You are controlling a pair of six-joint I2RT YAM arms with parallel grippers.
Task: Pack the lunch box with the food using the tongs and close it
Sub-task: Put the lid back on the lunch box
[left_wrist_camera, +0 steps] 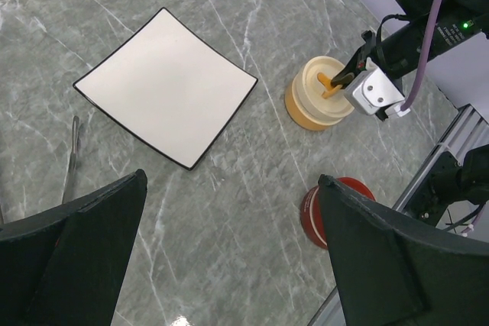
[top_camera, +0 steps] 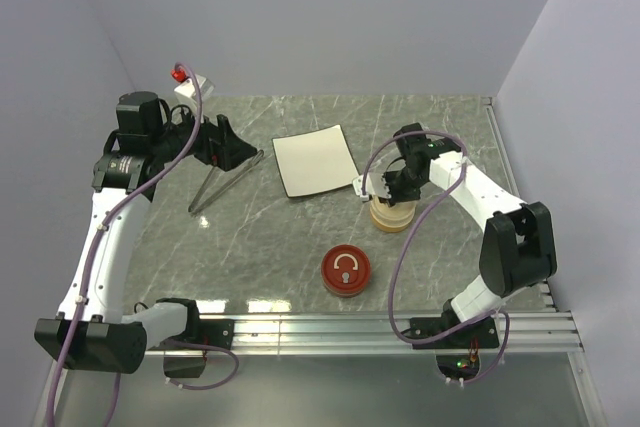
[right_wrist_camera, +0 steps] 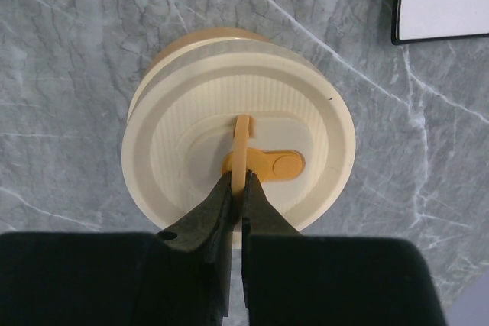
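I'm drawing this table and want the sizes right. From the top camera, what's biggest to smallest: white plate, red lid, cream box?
Largest: white plate.
Then the red lid and cream box look about alike; the right hand hides part of the box.

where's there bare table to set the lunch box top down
Widest bare stretch: front left, between the tongs and the red lid. Also bare: the strip between the plate and the red lid. Crowded around the lunch box, where the right pincer grips its handle.
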